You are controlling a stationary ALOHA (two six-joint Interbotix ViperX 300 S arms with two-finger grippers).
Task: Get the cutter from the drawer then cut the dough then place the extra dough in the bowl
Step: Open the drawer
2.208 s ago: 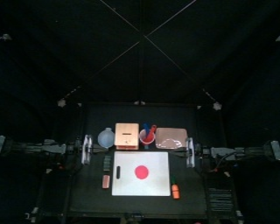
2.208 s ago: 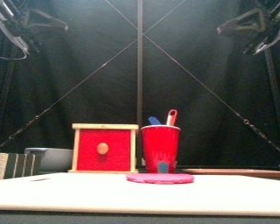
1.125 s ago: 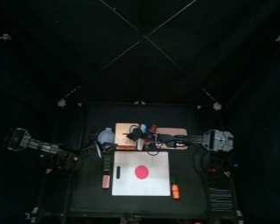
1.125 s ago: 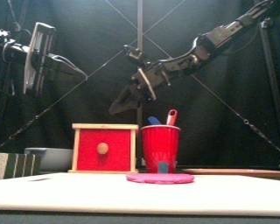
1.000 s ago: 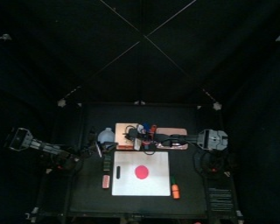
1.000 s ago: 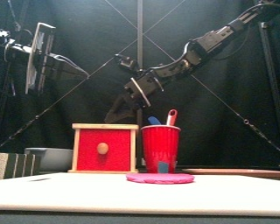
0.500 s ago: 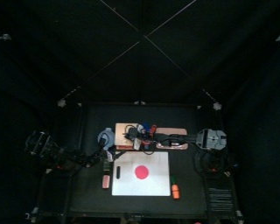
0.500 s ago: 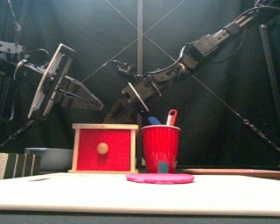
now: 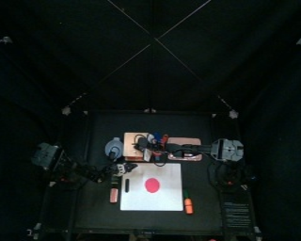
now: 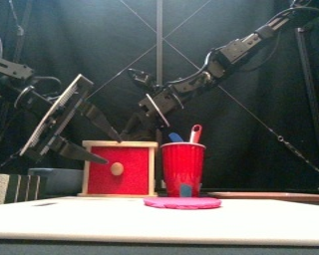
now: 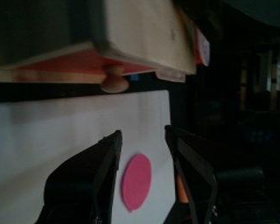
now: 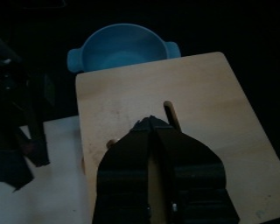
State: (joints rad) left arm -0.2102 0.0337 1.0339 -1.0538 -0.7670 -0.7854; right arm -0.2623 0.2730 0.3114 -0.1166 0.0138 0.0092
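Left end effector (image 11: 140,144) — released — faces the drawer knob (image 11: 112,84), upper centre; align before clenching. Right end effector (image 12: 154,131), clenched empty, is over the wooden box (image 12: 219,114).

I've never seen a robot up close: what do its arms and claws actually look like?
The left arm and right arm are thin, black and jointed. The left claw and right claw each have two dark tapering fingers; the left's plate looks pale grey.
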